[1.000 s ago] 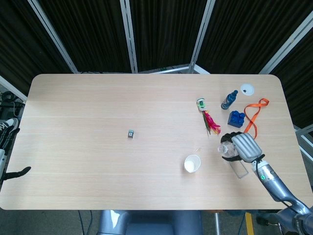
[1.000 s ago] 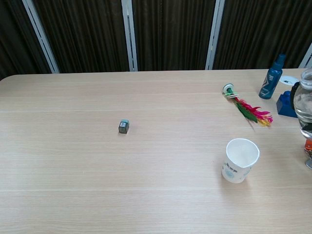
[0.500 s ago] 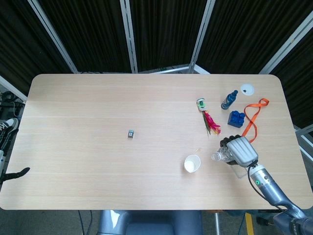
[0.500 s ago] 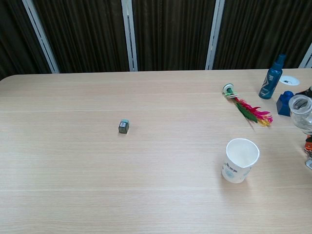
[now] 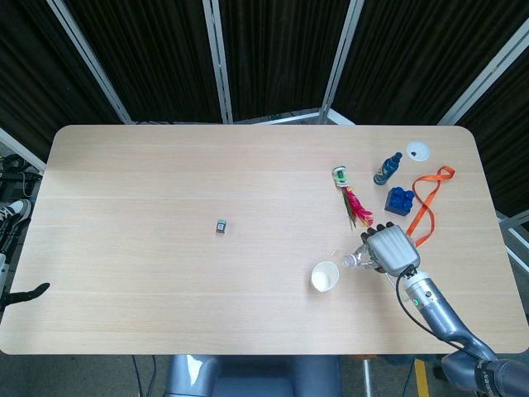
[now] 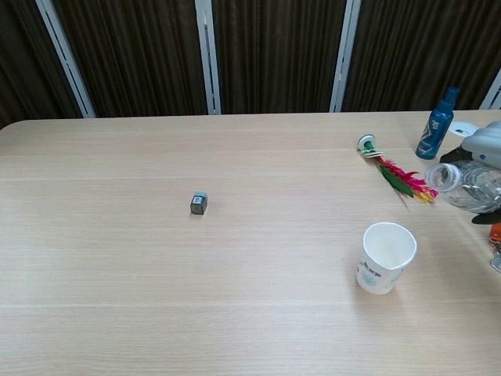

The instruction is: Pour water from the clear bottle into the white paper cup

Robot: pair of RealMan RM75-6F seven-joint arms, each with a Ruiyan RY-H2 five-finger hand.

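Note:
My right hand (image 5: 391,248) grips the clear bottle (image 6: 463,186), which is tilted over with its open mouth (image 5: 351,260) pointing left toward the white paper cup (image 5: 325,277). The cup (image 6: 386,257) stands upright on the table, a little below and left of the bottle's mouth. Water fills the lower part of the bottle in the chest view. I see no stream of water falling. My right hand (image 6: 487,145) shows only at the chest view's right edge. My left hand shows only at the head view's left edge.
Behind the cup lie a feathered shuttlecock (image 5: 355,205), a small blue bottle (image 5: 386,169), a blue block (image 5: 399,201), an orange strap (image 5: 427,198) and a white lid (image 5: 418,150). A small grey cube (image 5: 221,226) sits mid-table.
My right hand has tipped the bottle further over, mouth toward the cup.

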